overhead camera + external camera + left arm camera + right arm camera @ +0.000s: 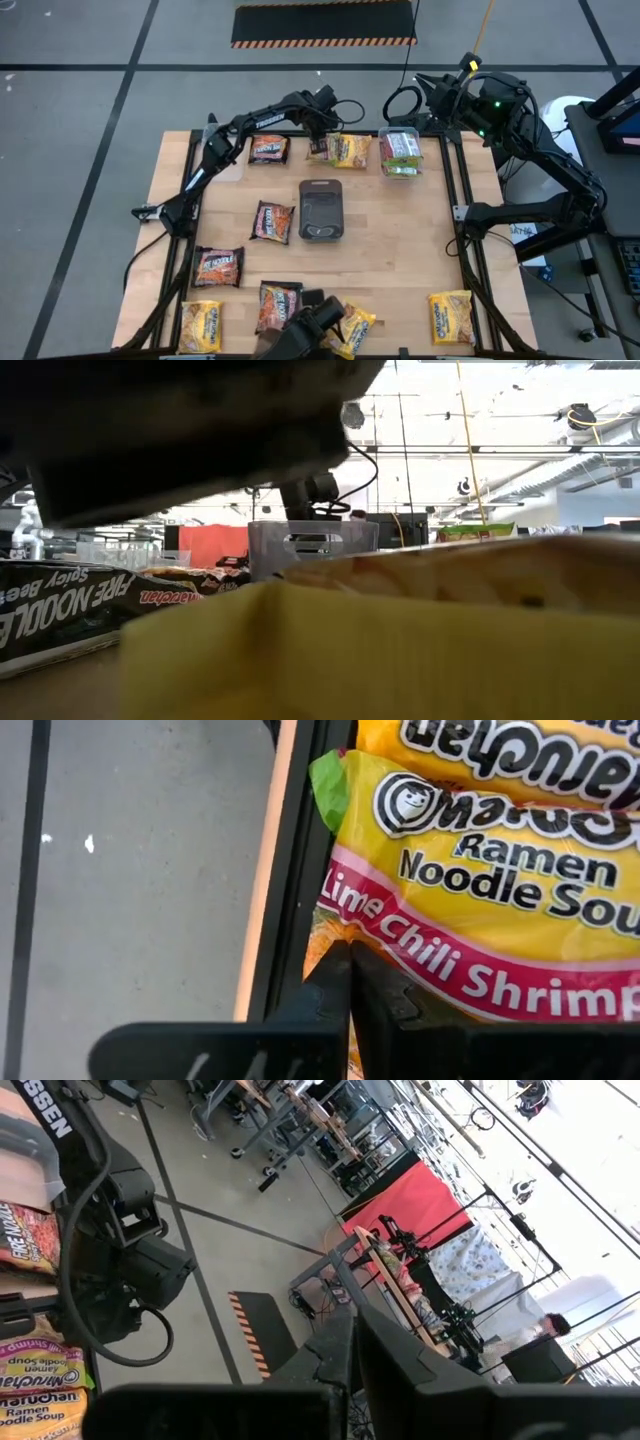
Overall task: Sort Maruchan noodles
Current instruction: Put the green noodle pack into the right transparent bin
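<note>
Wooden tabletop (400,260) on a grey concrete floor, black frame round it, packets scattered over it. Nearest, along the bottom of the high view, lie yellow packets (451,317) at bottom left, centre and right, with dark red-brown packets (218,266) just above them at lower left. Mid-frame sits a dark tray (321,210) with another brown packet beside it. Farther up, near the top edge, the left gripper (319,146) has its fingers pressed together on the edge of a yellow lime-chili packet (480,910), which lies on top of another yellow one. A clear tub (400,152) holding packets stands to its right. Farthest, upper right, the right gripper (352,1342) hangs off the table, fingers pressed together on nothing.

These packets look light and crinkly, slippery film over a brittle noodle block; I'd judge a pinch on the crimped end seam safest
</note>
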`<state>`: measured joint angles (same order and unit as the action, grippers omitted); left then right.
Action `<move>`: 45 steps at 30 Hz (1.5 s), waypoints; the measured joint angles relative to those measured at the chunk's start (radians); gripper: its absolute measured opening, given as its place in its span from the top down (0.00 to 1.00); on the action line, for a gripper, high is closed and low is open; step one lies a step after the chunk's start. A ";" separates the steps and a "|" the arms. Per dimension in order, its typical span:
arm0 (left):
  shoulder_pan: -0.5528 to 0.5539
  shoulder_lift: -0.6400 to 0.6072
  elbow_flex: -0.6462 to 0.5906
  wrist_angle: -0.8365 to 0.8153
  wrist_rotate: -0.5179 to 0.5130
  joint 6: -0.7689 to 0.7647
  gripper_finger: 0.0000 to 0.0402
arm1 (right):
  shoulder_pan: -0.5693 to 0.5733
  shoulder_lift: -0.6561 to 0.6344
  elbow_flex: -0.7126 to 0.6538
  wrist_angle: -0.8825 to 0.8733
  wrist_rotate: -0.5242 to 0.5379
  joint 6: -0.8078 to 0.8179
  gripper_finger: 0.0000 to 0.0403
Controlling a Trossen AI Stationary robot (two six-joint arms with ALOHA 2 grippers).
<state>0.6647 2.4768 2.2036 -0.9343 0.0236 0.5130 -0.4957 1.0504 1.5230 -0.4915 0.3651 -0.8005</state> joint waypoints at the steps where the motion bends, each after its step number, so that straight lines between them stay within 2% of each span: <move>1: -0.002 -0.004 0.000 -0.003 0.001 -0.007 0.99 | 0.000 0.000 0.000 0.000 0.000 0.000 0.96; 25: -0.047 -0.154 -0.003 -0.061 0.029 -0.028 1.00 | 0.000 0.000 0.000 0.000 0.000 0.001 0.96; 45: -0.108 -0.157 -0.002 -0.057 0.029 -0.025 1.00 | 0.000 0.000 0.000 -0.016 0.000 0.003 0.96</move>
<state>0.5572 2.3196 2.2021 -0.9916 0.0524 0.4883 -0.4957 1.0504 1.5230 -0.5072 0.3653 -0.7975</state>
